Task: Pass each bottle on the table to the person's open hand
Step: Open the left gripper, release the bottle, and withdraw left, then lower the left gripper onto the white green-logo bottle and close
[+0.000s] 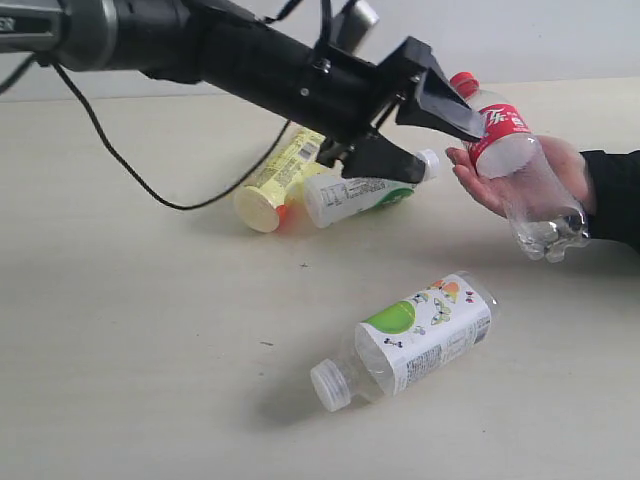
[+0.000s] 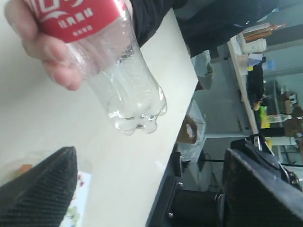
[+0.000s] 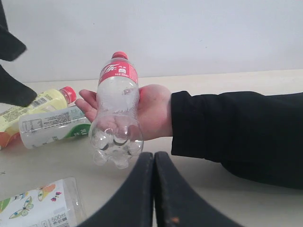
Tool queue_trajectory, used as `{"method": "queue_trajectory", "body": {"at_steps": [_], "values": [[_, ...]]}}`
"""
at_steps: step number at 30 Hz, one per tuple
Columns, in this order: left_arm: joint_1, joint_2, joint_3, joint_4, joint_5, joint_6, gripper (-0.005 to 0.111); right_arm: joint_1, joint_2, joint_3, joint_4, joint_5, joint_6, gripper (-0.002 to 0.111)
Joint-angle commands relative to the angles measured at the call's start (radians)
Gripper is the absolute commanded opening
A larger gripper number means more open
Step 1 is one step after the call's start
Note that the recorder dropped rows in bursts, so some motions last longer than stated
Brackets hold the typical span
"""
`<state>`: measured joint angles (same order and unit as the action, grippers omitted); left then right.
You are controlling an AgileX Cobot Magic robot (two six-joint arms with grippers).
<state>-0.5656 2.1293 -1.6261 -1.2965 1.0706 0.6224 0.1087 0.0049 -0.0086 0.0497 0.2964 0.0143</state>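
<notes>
Left pincer [image 1: 452,150]: jaws spread wide, gripping nothing. Upper jaw tip just beside the red label of the clear bottle [image 1: 525,185], close to the neck; contact there not confirmable. Lower jaw apart from it, hanging above the table [image 1: 150,330]. In the left wrist view, both pads stand off from the bottle, with its ribbed base out ahead between them.

Right pincer [image 3: 153,158]: pads pressed together, empty, well above the table and facing the hand [image 1: 478,178].

Step in hand: handover of the clear bottle, judged as good as made. Bottle lying across the open palm, red cap end nearest the left pincer, base pointing away, fingers cupped beneath.

Remaining on the table, all on their sides: yellow bottle [image 1: 280,175] and white-capped bottle [image 1: 355,195], touching one another, directly below the left arm and just beside the lower jaw; second white-capped bottle [image 1: 425,335] alone, well apart from the pair and nearer the exterior camera.

Next move, as judged: draw the left pincer back from the hand without brushing the bottle, then lower onto one of the three with jaws set across the body. Lone bottle judged the easier pick; touching pair likely to be disturbed together.
</notes>
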Motion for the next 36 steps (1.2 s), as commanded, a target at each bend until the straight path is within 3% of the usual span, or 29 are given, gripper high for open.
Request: {"method": "queue_trajectory", "body": {"at_steps": [1,6,11,17,26,36], "values": [[0.059,-0.081,-0.006,0.173,0.048,0.057,0.079,-0.005,-0.005,0.003,0.000,-0.006,-0.004,0.000],[0.064,-0.142,-0.006,0.544,-0.023,0.057,0.079,-0.005,-0.005,0.003,0.000,-0.006,-0.004,0.000],[0.026,-0.156,-0.014,0.766,-0.168,0.029,0.079,-0.005,-0.005,0.003,0.000,-0.006,-0.004,0.000],[-0.066,-0.092,-0.153,1.243,-0.210,-0.217,0.080,-0.005,-0.005,0.003,0.002,-0.006,-0.004,0.000],[-0.118,0.075,-0.393,1.285,-0.165,-0.216,0.084,-0.005,-0.005,0.003,0.002,-0.006,-0.004,0.000],[-0.129,0.180,-0.424,1.287,-0.196,-0.156,0.084,-0.005,-0.005,0.003,0.000,-0.006,-0.004,0.000]]}}
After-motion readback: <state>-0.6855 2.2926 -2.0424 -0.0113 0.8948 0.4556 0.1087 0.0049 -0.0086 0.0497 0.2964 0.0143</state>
